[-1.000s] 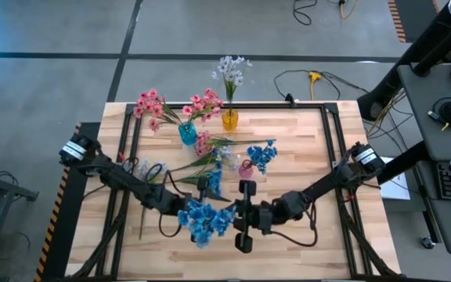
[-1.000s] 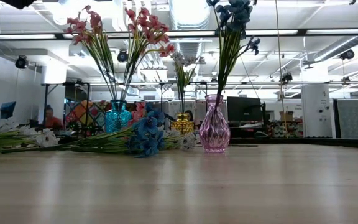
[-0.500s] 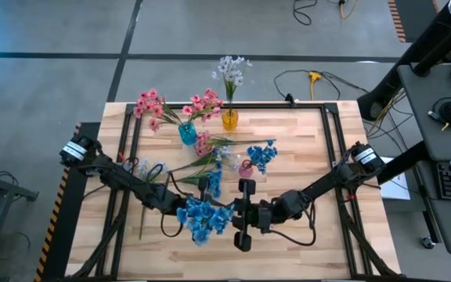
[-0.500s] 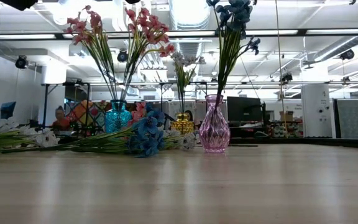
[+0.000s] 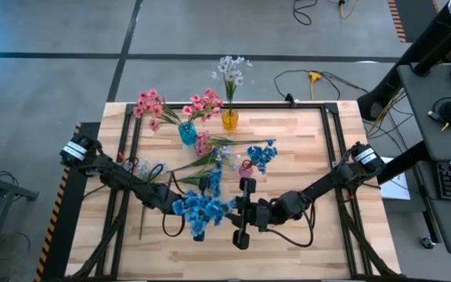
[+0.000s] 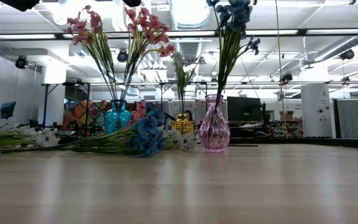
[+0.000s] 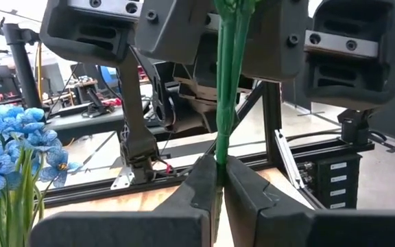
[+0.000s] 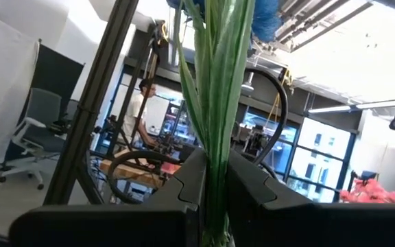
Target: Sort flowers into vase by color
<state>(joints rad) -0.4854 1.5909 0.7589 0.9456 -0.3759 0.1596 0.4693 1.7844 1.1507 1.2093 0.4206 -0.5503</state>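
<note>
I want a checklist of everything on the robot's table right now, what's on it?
Surface: wooden table, bare at the right.
Job's things: pink flowers in teal vase; white flowers in yellow vase; blue flowers in pink vase; loose sprays lying mid-table; blue spray held up.
Clutter: nothing seen.
Grippers: left gripper and right gripper both shut on the blue spray's stems.
Cables: yellow-plug cord on the floor behind the table.
Surroundings: office room, person standing far off.
</note>
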